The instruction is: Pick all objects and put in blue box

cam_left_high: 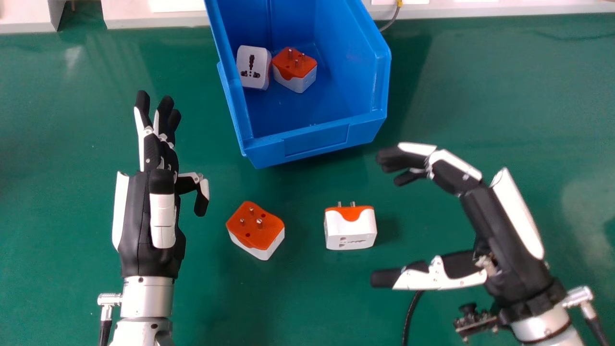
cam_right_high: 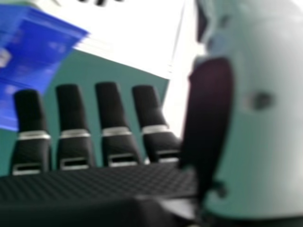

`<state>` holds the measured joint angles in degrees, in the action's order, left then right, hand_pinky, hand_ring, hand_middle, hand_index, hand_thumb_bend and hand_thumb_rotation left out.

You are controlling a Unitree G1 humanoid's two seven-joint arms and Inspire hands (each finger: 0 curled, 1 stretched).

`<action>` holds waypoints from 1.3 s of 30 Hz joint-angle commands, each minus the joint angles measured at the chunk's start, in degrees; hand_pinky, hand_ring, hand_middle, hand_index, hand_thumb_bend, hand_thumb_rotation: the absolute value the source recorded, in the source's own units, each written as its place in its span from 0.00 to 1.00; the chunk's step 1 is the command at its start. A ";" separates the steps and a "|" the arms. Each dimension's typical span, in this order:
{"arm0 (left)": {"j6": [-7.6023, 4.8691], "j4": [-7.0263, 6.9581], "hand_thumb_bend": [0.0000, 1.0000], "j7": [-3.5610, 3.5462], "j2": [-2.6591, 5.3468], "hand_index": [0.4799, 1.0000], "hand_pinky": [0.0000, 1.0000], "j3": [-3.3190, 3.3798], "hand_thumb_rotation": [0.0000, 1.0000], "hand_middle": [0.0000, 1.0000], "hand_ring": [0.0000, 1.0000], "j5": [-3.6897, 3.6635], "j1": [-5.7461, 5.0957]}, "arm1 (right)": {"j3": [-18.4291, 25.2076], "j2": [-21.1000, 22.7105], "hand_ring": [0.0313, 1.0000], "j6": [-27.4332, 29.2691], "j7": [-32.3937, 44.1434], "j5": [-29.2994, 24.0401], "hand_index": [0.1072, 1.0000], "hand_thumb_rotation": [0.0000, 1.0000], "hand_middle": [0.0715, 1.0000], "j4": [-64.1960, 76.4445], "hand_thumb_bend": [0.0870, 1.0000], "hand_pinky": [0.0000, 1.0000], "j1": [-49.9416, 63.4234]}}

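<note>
Here's one plug (cam_left_high: pixel 350 229) on the green table (cam_left_high: pixel 480 86), prongs pointing toward the box, and just beside it a second plug (cam_left_high: pixel 254 230) sits prongs up! Over to the right hand (cam_left_high: pixel 511 228), near the first plug and not touching it, fingers gently bent and well apart from the thumb, nothing held, while the left hand (cam_left_high: pixel 149 216) has its fingers extended; beyond, the blue box (cam_left_high: pixel 314 144) holds a white-faced plug (cam_left_high: pixel 253 67) and an orange-topped one (cam_left_high: pixel 294 69).

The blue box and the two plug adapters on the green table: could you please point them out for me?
Blue box (cam_left_high: pixel 314 142): head view, outer front wall.
Left adapter (cam_left_high: pixel 253 228): head view, orange face with the pins.
Right adapter (cam_left_high: pixel 350 230): head view, white side.
</note>
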<state>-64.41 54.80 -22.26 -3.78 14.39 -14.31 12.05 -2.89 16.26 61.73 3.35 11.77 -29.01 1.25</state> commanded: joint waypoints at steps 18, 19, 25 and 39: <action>-0.04 -1.30 1.00 -1.47 -0.76 0.99 0.00 -0.02 1.00 1.00 1.00 -1.28 -0.21 | -0.94 0.44 0.80 4.50 -1.68 4.88 0.79 0.32 0.81 -13.12 1.00 0.69 -7.57; -0.01 -1.24 1.00 -1.51 -0.80 0.99 0.00 -0.02 1.00 1.00 1.00 -1.34 -0.13 | -1.17 0.41 0.80 4.69 -1.57 4.79 0.80 0.32 0.82 -14.03 1.00 0.69 -8.05; 0.06 -1.46 1.00 -1.50 -0.82 0.99 0.00 -0.11 1.00 1.00 1.00 -1.39 0.00 | -2.75 -0.06 0.84 6.34 -1.03 4.15 0.82 0.32 0.85 -18.96 1.00 0.73 -10.75; 0.23 -2.34 1.00 -0.91 -1.03 0.99 0.00 0.03 1.00 1.00 1.00 -1.30 -0.35 | -5.12 0.05 0.85 7.27 1.52 4.41 0.83 0.29 0.86 -32.19 1.00 0.78 -17.97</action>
<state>-63.84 53.45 -23.32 -4.53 14.44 -15.80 11.76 -7.84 16.01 68.14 4.64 16.58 -60.34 -15.00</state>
